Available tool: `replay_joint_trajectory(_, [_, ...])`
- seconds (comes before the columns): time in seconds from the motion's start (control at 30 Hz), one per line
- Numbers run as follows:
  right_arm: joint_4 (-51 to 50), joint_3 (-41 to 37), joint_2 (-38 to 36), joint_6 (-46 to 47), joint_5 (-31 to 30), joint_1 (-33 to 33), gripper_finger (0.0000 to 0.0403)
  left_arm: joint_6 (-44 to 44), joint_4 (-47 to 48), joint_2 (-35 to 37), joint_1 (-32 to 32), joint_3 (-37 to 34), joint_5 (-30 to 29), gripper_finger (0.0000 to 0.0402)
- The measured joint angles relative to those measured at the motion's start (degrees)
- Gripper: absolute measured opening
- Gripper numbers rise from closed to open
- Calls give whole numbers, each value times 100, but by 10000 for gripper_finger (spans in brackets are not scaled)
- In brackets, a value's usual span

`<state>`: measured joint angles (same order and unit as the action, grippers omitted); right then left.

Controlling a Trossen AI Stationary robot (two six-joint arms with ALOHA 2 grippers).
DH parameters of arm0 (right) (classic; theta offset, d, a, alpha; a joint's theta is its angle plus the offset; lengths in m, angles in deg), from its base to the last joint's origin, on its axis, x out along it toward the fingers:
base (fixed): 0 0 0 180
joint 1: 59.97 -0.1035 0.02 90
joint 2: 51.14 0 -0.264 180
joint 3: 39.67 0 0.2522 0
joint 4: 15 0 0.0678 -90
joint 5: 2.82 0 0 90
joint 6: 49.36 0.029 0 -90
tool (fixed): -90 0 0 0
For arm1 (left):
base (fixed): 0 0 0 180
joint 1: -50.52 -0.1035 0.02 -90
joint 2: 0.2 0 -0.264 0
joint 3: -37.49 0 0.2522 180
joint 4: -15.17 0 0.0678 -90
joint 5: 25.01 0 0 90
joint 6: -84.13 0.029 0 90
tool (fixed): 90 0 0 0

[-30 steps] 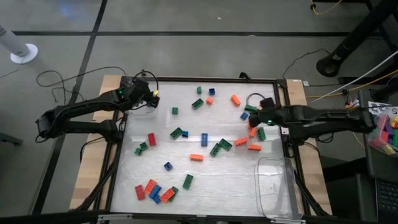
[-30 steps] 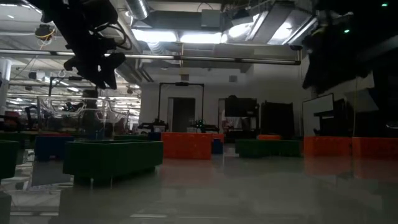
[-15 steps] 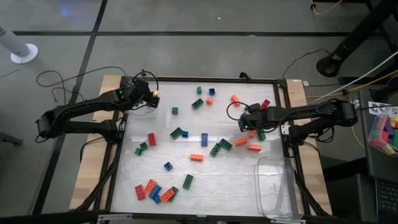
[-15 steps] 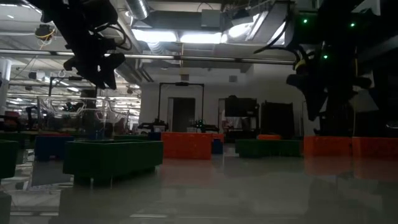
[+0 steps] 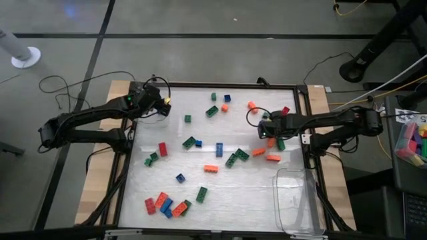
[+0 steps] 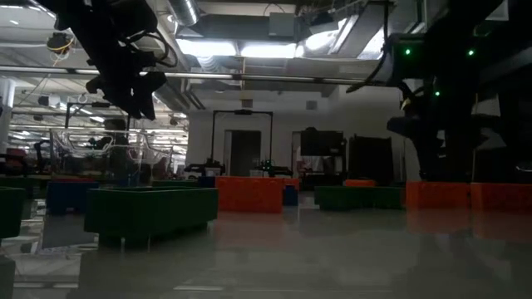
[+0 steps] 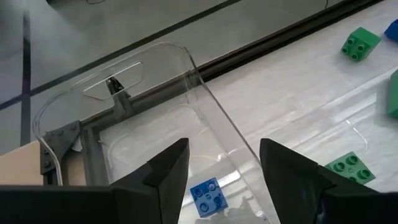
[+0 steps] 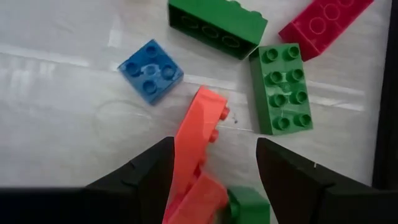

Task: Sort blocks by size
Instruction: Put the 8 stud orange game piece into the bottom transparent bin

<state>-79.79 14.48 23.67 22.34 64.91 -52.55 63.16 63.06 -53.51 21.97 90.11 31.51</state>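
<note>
The step in hand looks like a pick on the right side: the right tool (image 8: 211,186) hangs over a cluster of blocks near the right edge of the tabletop (image 5: 227,193), its two fingers spread apart and empty, straddling an orange rectangular brick (image 8: 196,155) that lies tilted, one end propped on a neighbour. Just beside it are a small blue square brick (image 8: 150,70), a green eight-stud brick (image 8: 283,87), a darker green long brick (image 8: 217,22) and a red long brick (image 8: 323,18). The next move, as I judge it, is to come down square over the orange brick and close on its narrow sides without nudging the green one touching its lower end. The left tool (image 7: 224,180) waits at the far left corner over a clear plastic bin (image 7: 168,81), fingers apart with nothing between them; one small blue square brick (image 7: 207,194) lies inside that bin. A second clear bin (image 5: 297,200) stands at the near right corner. Most blocks, red, orange, green and blue, are scattered unsorted across the tabletop, so the sorting seems barely begun.
</note>
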Motion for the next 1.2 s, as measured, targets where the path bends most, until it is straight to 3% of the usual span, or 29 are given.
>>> replay_joint_trajectory(0.43, [924, -576, 0, -318, 291, 508, 222, -3, -3, 0, 0, 0, 0, 184])
replay_joint_trajectory(0.6, [968, -654, 0, -514, 283, 511, 181, -4, -4, 2, 0, 0, 0, 184])
replay_joint_trajectory(0.83, [1319, -653, -1, -1169, 225, 508, 86, -7, -4, 1, 0, 0, 0, 184])
replay_joint_trajectory(1.07, [1335, -264, -4, -2074, 654, 498, 81, -77, -4, 0, 0, 0, 0, 184])
replay_joint_trajectory(1.2, [1162, 319, -4, -2595, 1241, 498, 83, -153, -4, 2, 0, 0, 0, 184])
